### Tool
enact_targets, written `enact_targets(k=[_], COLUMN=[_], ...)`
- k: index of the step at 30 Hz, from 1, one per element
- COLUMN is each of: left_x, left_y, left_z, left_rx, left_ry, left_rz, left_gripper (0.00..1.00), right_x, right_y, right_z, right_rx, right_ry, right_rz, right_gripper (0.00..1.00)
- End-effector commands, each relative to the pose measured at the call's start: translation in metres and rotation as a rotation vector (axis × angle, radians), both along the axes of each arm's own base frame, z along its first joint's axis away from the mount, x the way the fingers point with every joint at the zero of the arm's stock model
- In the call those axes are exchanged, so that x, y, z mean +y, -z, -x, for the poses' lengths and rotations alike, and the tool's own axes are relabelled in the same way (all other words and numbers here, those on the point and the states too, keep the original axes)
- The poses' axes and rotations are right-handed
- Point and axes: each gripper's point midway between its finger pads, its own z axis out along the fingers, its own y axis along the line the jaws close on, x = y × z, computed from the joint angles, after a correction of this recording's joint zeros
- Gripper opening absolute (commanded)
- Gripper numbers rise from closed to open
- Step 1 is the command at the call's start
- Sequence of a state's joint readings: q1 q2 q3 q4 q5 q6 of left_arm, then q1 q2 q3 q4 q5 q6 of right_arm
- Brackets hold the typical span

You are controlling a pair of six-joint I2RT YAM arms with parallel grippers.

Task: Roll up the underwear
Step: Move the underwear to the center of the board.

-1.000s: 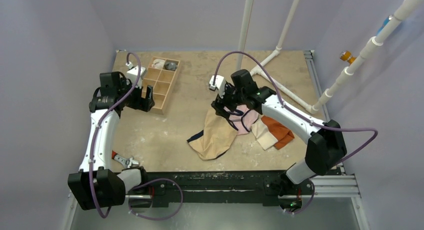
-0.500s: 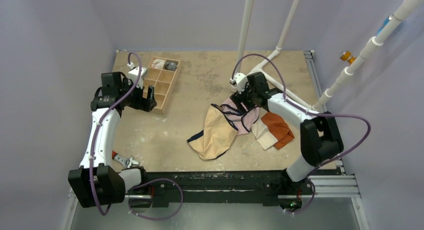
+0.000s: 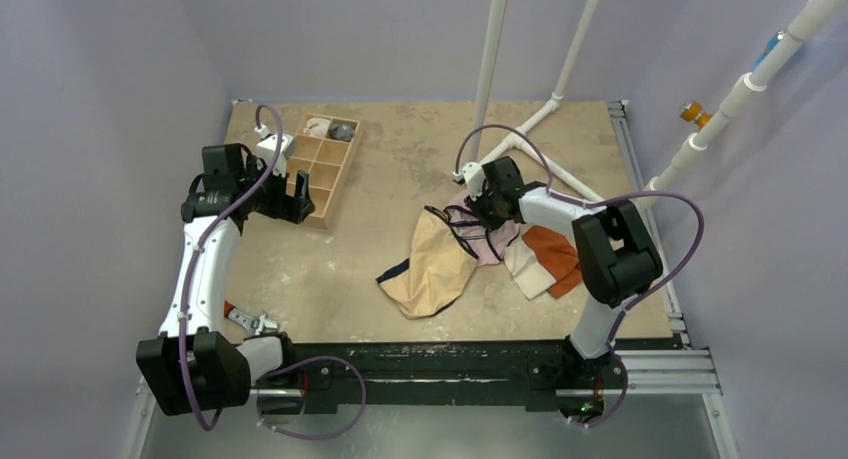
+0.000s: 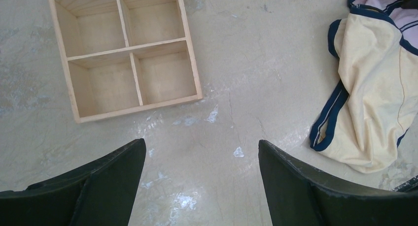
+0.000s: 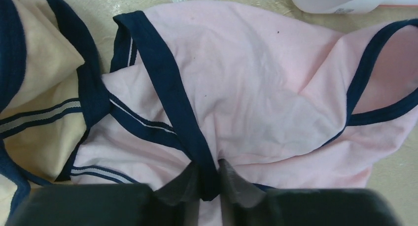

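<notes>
The tan-beige underwear [image 3: 435, 269] with navy edging lies crumpled mid-table; the left wrist view has it at the right [image 4: 374, 103], and a part shows at the left of the right wrist view [image 5: 34, 93]. Pink briefs [image 3: 490, 241] overlap its far right end. My right gripper [image 3: 478, 211] is down on the pink briefs [image 5: 256, 88], shut [image 5: 209, 179] on their dark navy band. My left gripper [image 3: 297, 194] hangs open [image 4: 202, 152] over bare table, well left of the underwear, holding nothing.
A wooden compartment box [image 3: 322, 164] sits at the back left, just beyond the left gripper [image 4: 125, 53]. Orange cloth [image 3: 555, 259] and cream cloth [image 3: 527, 264] lie right of the briefs. White pipes [image 3: 560, 174] cross the table behind the right gripper. A small tool [image 3: 250, 321] lies near the front left edge.
My right gripper shifted right off the tan underwear's far end, came down on the pink briefs and shut on their navy band. The left arm has not moved.
</notes>
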State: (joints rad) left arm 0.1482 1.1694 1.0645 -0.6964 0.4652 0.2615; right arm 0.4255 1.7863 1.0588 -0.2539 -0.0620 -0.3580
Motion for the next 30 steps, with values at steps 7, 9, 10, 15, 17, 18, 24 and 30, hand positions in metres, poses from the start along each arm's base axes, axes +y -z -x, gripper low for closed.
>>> enact_targets(k=[7, 9, 10, 15, 17, 18, 24, 30], left_x=[-0.004, -0.004, -0.004, -0.003, -0.002, -0.001, -0.002, -0.011], left_y=[-0.009, -0.008, -0.008, -0.003, -0.002, -0.002, -0.002, -0.001], left_z=[0.000, 0.001, 0.001, 0.001, 0.001, 0.001, 0.002, 0.006], left_rx=[-0.055, -0.055, -0.057, -0.053, -0.053, -0.053, -0.054, -0.052], left_ry=[0.022, 0.024, 0.023, 0.019, 0.016, 0.013, 0.029, 0.075], left_rz=[0.010, 0.008, 0.007, 0.000, -0.006, -0.009, -0.012, 0.021], left_gripper=[0.84, 0.84, 0.84, 0.84, 0.84, 0.84, 0.84, 0.97], right_x=[-0.097, -0.121, -0.131, -0.173, -0.192, -0.202, -0.229, -0.171], right_y=[-0.001, -0.009, -0.014, -0.038, -0.045, -0.049, -0.067, -0.096], right_z=[0.006, 0.007, 0.007, 0.008, 0.009, 0.010, 0.015, 0.019], right_rx=[0.002, -0.013, -0.026, -0.082, -0.100, -0.104, -0.125, -0.133], right_ry=[0.156, 0.197, 0.218, 0.295, 0.335, 0.354, 0.408, 0.208], right_rz=[0.105, 0.111, 0.113, 0.145, 0.188, 0.208, 0.255, 0.023], right_gripper=[0.00, 0.00, 0.00, 0.00, 0.00, 0.00, 0.22, 0.74])
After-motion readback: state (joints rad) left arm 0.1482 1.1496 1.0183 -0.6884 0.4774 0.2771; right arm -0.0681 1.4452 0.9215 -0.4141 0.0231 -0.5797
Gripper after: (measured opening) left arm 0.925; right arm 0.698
